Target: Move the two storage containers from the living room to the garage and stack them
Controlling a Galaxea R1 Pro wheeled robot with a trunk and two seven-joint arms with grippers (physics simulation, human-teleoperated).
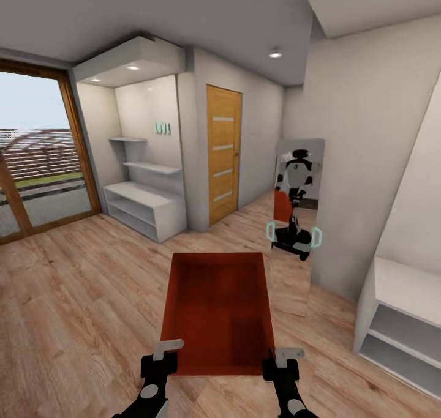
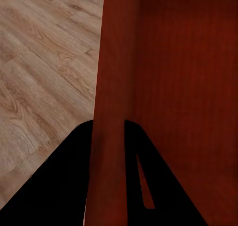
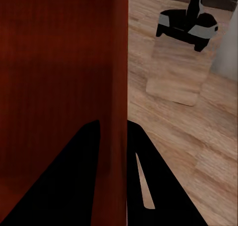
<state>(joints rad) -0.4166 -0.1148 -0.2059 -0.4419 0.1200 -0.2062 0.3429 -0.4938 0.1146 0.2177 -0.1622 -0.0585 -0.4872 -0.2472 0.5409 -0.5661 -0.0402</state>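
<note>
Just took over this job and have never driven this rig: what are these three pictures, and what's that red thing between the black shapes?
The large picture comes from the robot's head camera, looking down over both arms. The red thing is a storage container, an open-topped bin carried above the wood plank floor. The left gripper and right gripper each pinch a side wall near its closest edge. The two smaller pictures come from cameras on the wrists: the black wedges are fingers straddling the wall. Ahead stands a wooden door; the leaning mirror reflects the robot itself.
</note>
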